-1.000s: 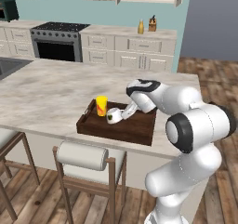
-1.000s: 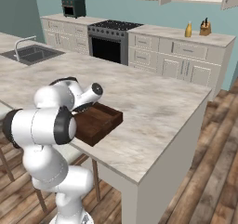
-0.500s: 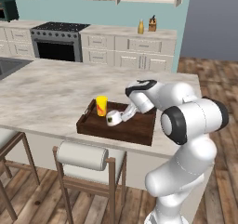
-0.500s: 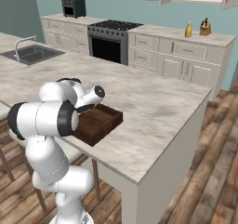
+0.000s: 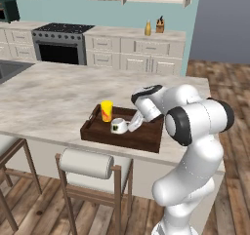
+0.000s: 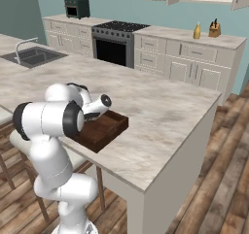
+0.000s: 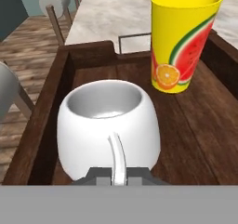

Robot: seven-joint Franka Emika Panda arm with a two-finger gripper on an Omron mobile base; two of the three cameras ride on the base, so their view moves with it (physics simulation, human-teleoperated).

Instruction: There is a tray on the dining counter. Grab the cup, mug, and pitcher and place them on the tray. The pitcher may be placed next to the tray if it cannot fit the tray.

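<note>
The dark wooden tray [image 5: 146, 136] [image 6: 104, 131] [image 7: 200, 125] lies near the front edge of the dining counter [image 5: 49, 97] [image 6: 160, 111]. The yellow cup [image 5: 106, 110] [image 7: 183, 42] stands upright in the tray's far left corner. Beside it in the tray sits the white mug [image 5: 118, 127] [image 7: 109, 121], mouth up. My gripper [image 5: 131, 127] [image 7: 118, 176] is shut on the mug's handle. The mustard pitcher [image 5: 147, 28] [image 6: 197, 30] stands far off on the wall counter.
A knife block [image 5: 159, 25] [image 6: 214, 29] stands right of the pitcher. A padded stool [image 5: 93, 163] is tucked under the counter's front edge below the tray. The stove [image 5: 61, 44] [image 6: 114, 39] and a sink [image 6: 31, 57] lie beyond and to the left.
My hand and the mug have sunk slightly toward the tray floor, and the arm's elbow has swung a little. The cup and tray have not moved.
</note>
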